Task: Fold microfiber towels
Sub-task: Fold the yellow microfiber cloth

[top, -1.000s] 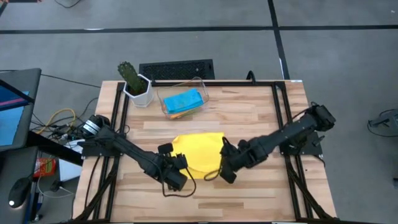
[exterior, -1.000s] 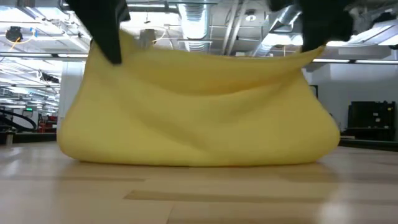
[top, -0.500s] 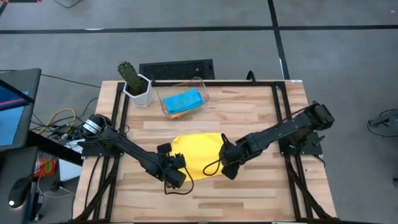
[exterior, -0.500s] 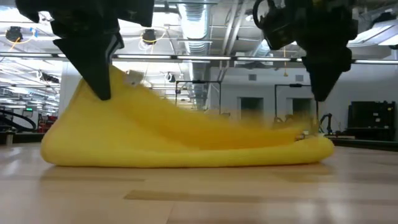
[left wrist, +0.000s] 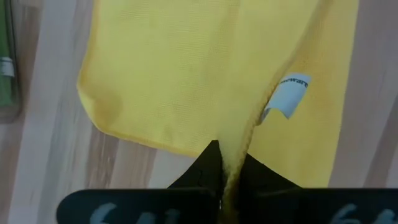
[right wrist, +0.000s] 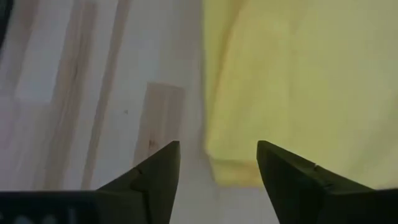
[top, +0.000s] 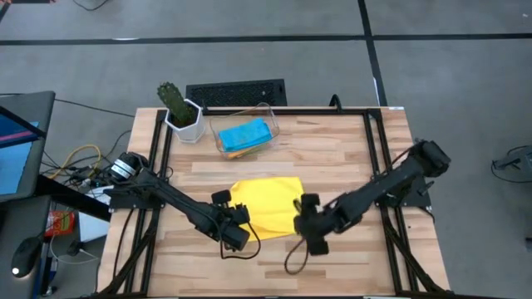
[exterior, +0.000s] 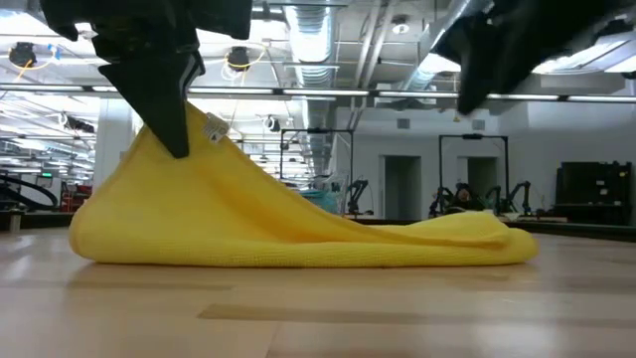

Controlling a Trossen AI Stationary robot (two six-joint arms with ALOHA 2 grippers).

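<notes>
Yellow towel [top: 264, 203] mid-fold on the surface [top: 332, 149], one corner pinched up.
Left hand [left wrist: 227, 180] clamped on towel's corner, lifted to carry it over; right hand [right wrist: 217, 165] spread wide, empty, just beside towel's flat end.

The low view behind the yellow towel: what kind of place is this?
Probably a robotics lab or workshop: the low view shows exposed ceiling ducts and more robot arms beyond the yellow towel.
</notes>
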